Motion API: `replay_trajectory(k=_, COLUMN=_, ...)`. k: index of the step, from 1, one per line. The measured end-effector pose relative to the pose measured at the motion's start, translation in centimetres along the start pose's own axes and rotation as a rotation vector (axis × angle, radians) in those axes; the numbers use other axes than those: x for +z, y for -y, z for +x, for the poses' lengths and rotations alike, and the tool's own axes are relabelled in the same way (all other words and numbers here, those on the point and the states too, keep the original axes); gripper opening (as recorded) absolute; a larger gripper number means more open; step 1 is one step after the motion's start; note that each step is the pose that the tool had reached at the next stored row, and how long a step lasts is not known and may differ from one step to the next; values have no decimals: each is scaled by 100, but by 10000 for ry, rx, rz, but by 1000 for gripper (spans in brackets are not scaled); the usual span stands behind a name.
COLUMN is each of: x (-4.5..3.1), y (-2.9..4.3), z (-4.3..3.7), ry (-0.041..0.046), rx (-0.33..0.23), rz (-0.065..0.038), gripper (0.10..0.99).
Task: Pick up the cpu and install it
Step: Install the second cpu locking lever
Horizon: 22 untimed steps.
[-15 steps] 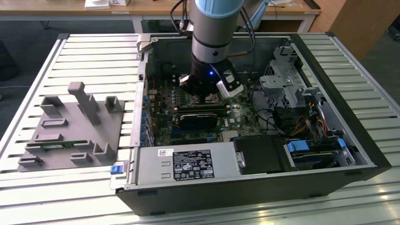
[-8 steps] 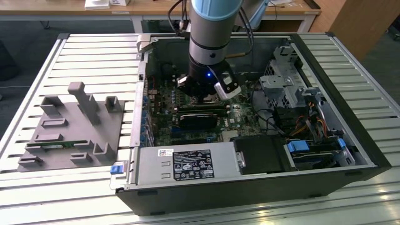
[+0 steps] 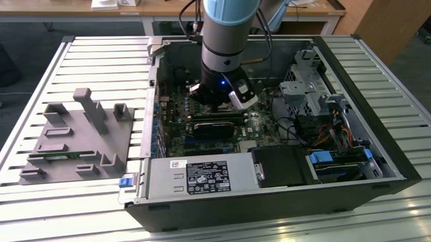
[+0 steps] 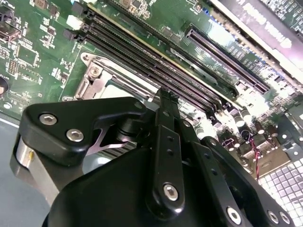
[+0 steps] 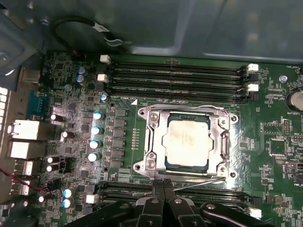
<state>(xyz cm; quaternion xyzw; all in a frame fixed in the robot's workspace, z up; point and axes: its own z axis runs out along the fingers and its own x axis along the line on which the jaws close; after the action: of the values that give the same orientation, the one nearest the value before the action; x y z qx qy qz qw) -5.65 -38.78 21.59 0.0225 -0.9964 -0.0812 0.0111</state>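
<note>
We see the shiny silver square cpu (image 5: 186, 142) already seated in the metal-framed socket (image 5: 150, 142) on the green motherboard (image 5: 270, 146). Our black gripper (image 5: 163, 191) hovers beside that socket, fingers pressed together, holding nothing; we judge placement done, with only securing left.

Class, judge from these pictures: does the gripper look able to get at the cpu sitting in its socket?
Probably yes. The cpu lies bare inside the metal socket frame, nothing covers its top, and the gripper hangs close beside it.
</note>
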Motion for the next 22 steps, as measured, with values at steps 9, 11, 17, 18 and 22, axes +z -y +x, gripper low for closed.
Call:
replay_trajectory(k=9, x=-1, y=69, z=93, ry=12, rx=-7, rz=-263, gripper=106)
replay_trajectory(k=11, x=19, y=72, z=106, ry=14, rx=-9, rz=-314, gripper=106)
replay_trajectory(k=17, x=73, y=80, z=138, ry=21, rx=-13, rz=-503, gripper=106)
replay_trajectory(k=18, x=80, y=81, z=141, ry=25, rx=-17, rz=-561, gripper=106)
replay_trajectory(k=22, x=103, y=85, z=157, ry=36, rx=-20, rz=-711, gripper=106)
